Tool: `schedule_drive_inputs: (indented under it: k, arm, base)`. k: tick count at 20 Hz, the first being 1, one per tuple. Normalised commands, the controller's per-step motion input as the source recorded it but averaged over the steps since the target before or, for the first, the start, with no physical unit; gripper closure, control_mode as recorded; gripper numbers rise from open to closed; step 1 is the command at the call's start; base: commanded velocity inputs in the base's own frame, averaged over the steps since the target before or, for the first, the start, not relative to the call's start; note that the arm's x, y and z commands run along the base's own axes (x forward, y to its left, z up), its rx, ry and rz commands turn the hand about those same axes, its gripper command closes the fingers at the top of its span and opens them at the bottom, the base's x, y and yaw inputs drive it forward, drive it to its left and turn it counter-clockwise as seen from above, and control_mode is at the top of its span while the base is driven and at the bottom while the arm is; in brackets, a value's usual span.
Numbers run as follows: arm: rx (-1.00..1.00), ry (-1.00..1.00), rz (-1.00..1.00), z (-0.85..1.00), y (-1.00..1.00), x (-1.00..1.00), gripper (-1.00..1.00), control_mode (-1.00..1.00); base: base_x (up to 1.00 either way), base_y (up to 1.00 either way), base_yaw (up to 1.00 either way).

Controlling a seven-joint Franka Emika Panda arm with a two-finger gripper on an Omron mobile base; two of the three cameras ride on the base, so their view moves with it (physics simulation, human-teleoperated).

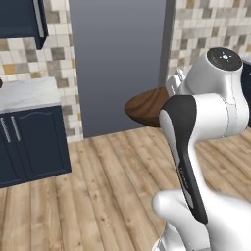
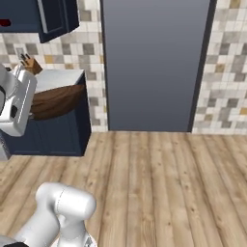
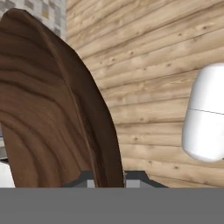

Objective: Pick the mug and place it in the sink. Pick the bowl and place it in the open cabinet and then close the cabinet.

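The floor (image 1: 98, 196) takes up most of the scene, pale wood planks, with a tall grey panel (image 2: 154, 62) set in the tiled wall beyond. The arm (image 1: 206, 122) rises big and white in the left base view, folded up high. Top left, there's the navy cabinet (image 1: 19, 19), just its lower corner and a door edge, above a marble worktop (image 1: 27, 93) on navy lower units. In the right base view a knife block (image 2: 30, 62) sits at the back of that worktop.

And the bowl (image 1: 144, 107)! It's up in the air, carried clear of the floor and well away from the cabinet. In the hand view the fingers (image 3: 109, 177) are pinched tight on its rim, one either side of the thin wooden wall, the bowl tipped on edge.

So the carry to the cabinet looks to be the step in hand. To do it well: keep that rim grip steady, since a wide bowl held by one edge may swing or slip. Approach the shelf with the bowl levelled, clear the open door edge, and set it well inside before letting go.
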Motion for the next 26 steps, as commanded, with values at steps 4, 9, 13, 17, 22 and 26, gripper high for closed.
schedule_drive_inputs:
  k: [4,9,13,17,22,26]
  arm:
    - [0.00,0.00,0.00,0.00,0.00,0.00,1.00,1.00]
    - [0.00,0.00,0.00,0.00,0.00,0.00,1.00,1.00]
    - [0.00,0.00,0.00,0.00,0.00,0.00,1.00,1.00]
    - [0.00,0.00,0.00,0.00,0.00,0.00,1.00,1.00]
    - [0.00,0.00,0.00,0.00,0.00,0.00,1.00,1.00]
    - [0.00,0.00,0.00,0.00,0.00,0.00,1.00,1.00]
  base:
    - [0.92,0.22,-0.04]
    - [0.99,-0.12,-0.04]
    - [0.36,-0.12,-0.01]
    - [-0.51,0.09,-0.02]
    - [-0.08,0.90,-0.07]
    - [0.88,0.91,-0.11]
